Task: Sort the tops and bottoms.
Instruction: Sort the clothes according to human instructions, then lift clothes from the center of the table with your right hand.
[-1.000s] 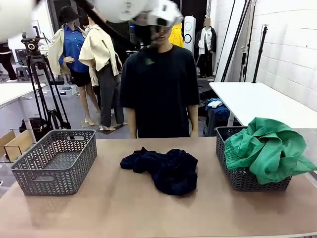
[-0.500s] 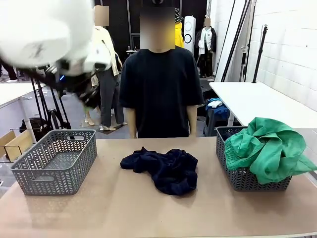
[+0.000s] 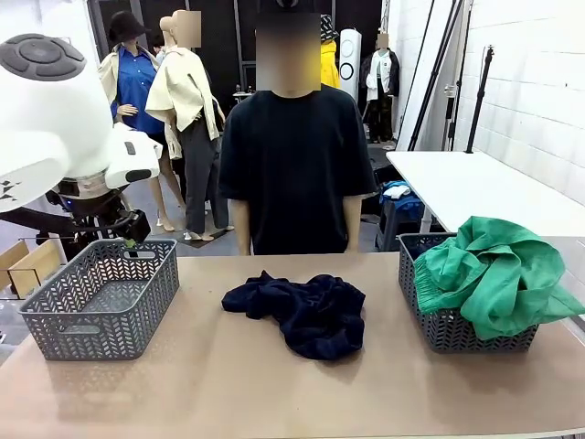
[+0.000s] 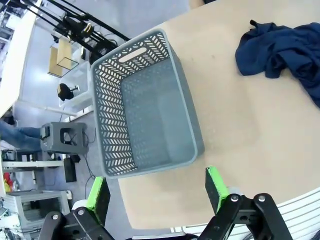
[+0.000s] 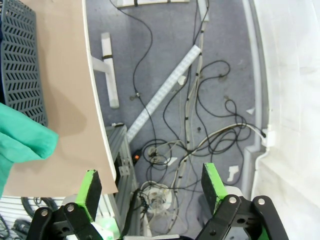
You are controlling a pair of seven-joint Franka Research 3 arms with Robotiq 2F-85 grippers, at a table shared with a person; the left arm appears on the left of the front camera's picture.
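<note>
A dark navy garment lies crumpled in the middle of the table, and it also lies at the upper right of the left wrist view. A green garment is heaped in the grey basket on the right and spills over its rim. The grey basket on the left holds nothing. My left arm hangs high over the table's left end. Its gripper is open above the near rim of that basket. My right gripper is open over the floor beyond the table's edge, with a green garment corner beside it.
A person in a black shirt stands at the far side, arms down. The brown table is bare in front of the navy garment. Cables and a power strip lie on the floor below my right gripper. A side of the right basket is close to it.
My left arm has swung from the top middle of the front view over to the left and come lower, above the left basket. The garments, baskets and person have not moved.
</note>
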